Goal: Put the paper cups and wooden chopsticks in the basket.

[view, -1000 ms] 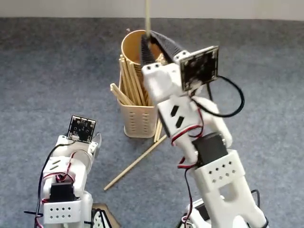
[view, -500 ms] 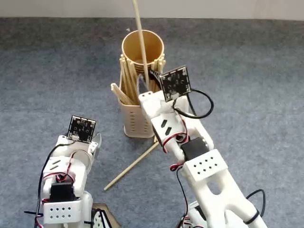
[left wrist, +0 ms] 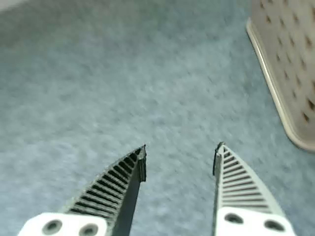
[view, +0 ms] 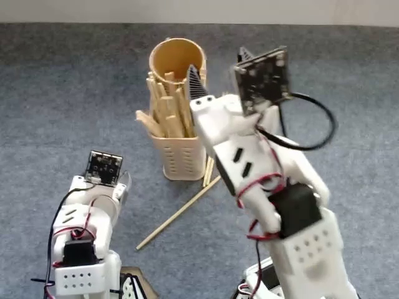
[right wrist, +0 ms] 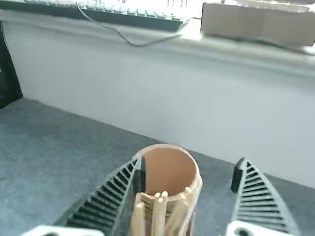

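Observation:
A cream perforated basket [view: 182,156] stands mid-table with a tan paper cup [view: 176,57] and several wooden chopsticks [view: 163,115] inside it. My right gripper [view: 219,68] hovers open just above the basket's top with nothing in it. In the right wrist view that gripper [right wrist: 189,164] frames the cup [right wrist: 170,169] and the chopstick tips [right wrist: 158,211]. One loose chopstick [view: 179,213] lies slanted on the carpet in front of the basket. More sticks [view: 207,171] lean at its right foot. My left gripper [left wrist: 179,152] is open and low over bare carpet, left of the basket [left wrist: 290,73].
Grey carpet [view: 75,93] covers the table all round. A white wall [right wrist: 147,83] rises behind the far edge, with a ledge holding a keyboard [right wrist: 113,14] and a box [right wrist: 261,22]. The left arm's base [view: 78,261] sits at the near left.
The upright chopstick held by my right gripper over the cup is gone from it and lies among those in the basket. The gripper has opened, and the basket has shifted slightly left.

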Available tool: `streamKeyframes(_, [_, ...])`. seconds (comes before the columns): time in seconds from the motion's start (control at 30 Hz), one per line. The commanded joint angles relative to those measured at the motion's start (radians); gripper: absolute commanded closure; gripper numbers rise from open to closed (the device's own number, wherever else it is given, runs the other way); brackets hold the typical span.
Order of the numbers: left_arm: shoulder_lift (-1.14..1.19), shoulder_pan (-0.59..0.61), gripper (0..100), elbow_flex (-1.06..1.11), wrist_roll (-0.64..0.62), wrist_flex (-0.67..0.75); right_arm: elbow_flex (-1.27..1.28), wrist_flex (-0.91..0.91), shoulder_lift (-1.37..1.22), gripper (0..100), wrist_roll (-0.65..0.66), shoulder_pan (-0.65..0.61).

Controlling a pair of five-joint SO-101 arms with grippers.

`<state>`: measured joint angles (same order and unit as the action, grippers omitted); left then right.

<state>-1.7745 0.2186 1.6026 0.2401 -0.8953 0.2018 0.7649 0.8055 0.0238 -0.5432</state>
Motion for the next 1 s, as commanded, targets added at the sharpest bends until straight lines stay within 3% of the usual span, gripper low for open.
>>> streamKeyframes(0.0, [-0.002,0.067,75,-0.185,0.002,-0.014,-0.15,0.159,0.028,71.7,-0.002,0.033])
streamKeyframes(0.13, [0.031,0.087,75,-0.464,0.002,-0.138,-0.15,0.374,0.027,71.7,-0.002,0.147])
streamKeyframes(0.27, [0.332,0.085,75,-0.808,-0.002,-0.242,0.071,0.492,0.042,71.7,-0.002,0.277])
streamKeyframes(0.33, [0.57,0.067,75,-1.036,-0.014,-0.344,0.249,0.444,0.065,71.7,-0.002,0.308])
streamKeyframes(0.53, [1.307,-0.134,75,-1.865,-0.017,-0.873,0.866,0.054,0.283,71.7,-0.002,0.352])
streamKeyframes(0.63, [1.521,-0.171,75,-2.143,-0.023,-0.898,1.104,-0.07,0.435,71.7,-0.002,0.352])
streamKeyframes(0.73, [1.641,-0.243,75,-2.25,-0.023,-0.899,1.277,-0.145,0.568,71.7,0.015,0.354])
streamKeyframes(0.83, [1.684,-0.311,75,-2.258,-0.052,-0.895,1.366,-0.17,0.677,71.7,0.086,0.349])
streamKeyframes(0.97, [1.702,-0.383,75,-2.255,-0.092,-0.885,1.42,-0.17,0.777,71.7,0.086,0.338])
